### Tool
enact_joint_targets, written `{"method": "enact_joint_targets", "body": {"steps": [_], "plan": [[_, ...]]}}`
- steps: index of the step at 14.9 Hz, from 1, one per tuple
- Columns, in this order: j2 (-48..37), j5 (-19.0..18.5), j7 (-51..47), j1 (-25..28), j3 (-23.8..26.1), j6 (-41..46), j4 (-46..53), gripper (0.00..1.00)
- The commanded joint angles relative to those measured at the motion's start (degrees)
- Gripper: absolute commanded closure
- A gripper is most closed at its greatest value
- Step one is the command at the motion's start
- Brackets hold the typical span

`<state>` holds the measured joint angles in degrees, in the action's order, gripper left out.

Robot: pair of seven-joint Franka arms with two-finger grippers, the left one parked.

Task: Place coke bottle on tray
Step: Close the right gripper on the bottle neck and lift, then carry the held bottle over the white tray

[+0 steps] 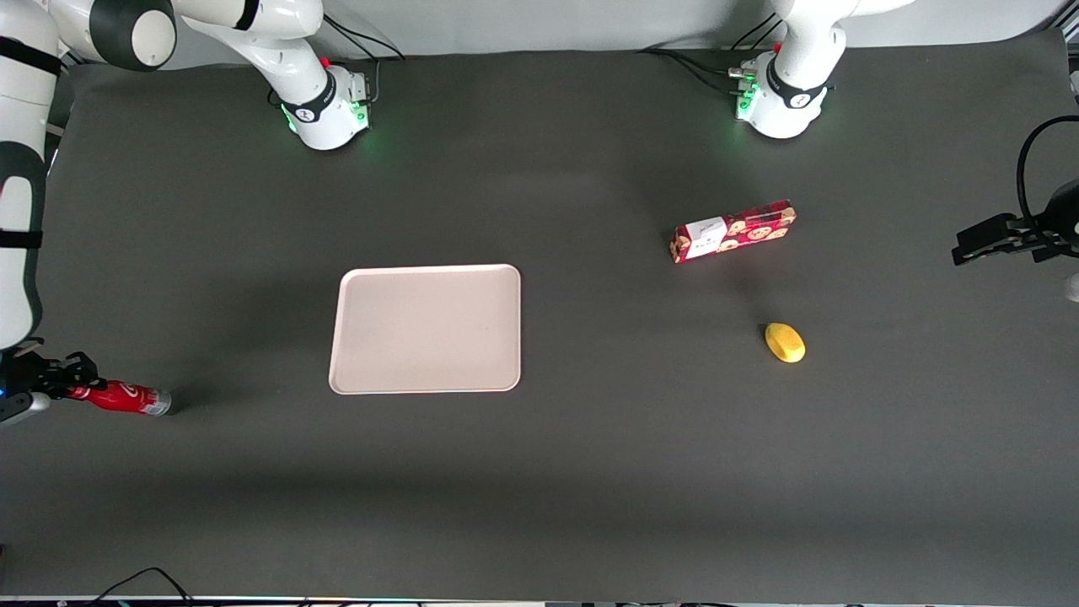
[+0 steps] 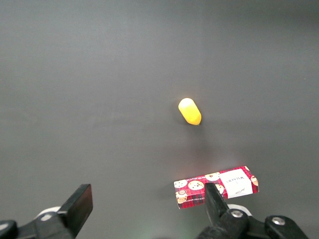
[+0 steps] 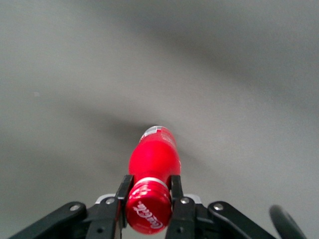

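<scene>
White "Coca-Cola" script was readable on the red cap of the coke bottle [image 3: 152, 185] in the right wrist view, and white script also showed on its body in the front view. Red biscuit box [image 1: 733, 231] had cookie pictures and a white label; the text on it was not legible.

The hand [image 1: 74, 384] sat at the working arm's end of the tabletop [image 1: 590, 472], near the edge, fingers [image 3: 122, 193] narrowed and clamped on the bottle's neck just below the cap. Bottle hung upright above the table, silvery base pointing down, well apart from the tray.

Tray sat mid-tabletop with nothing on it. Yellow lemon-like object [image 1: 785, 342] was toward the parked arm's end, nearer the front camera than the biscuit box.
</scene>
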<state>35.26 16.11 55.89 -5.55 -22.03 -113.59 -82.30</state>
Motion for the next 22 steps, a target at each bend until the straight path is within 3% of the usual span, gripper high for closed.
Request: {"method": "enact_joint_targets", "body": {"steps": [1,7,12,18,22], "plan": [[-5.6,-1.8,-1.0,0.2,0.0,11.3,4.9,1.0],[-14.8,-10.4,-10.4,1.6,0.3,29.9,12.4,1.0],[-15.7,-10.1,-16.8,4.4,1.3,30.5,10.3,1.0],[-20.8,-10.5,-38.1,5.5,13.7,30.1,2.5,1.0],[-23.8,-11.0,-52.3,5.5,21.1,24.5,-5.7,1.0]]}}
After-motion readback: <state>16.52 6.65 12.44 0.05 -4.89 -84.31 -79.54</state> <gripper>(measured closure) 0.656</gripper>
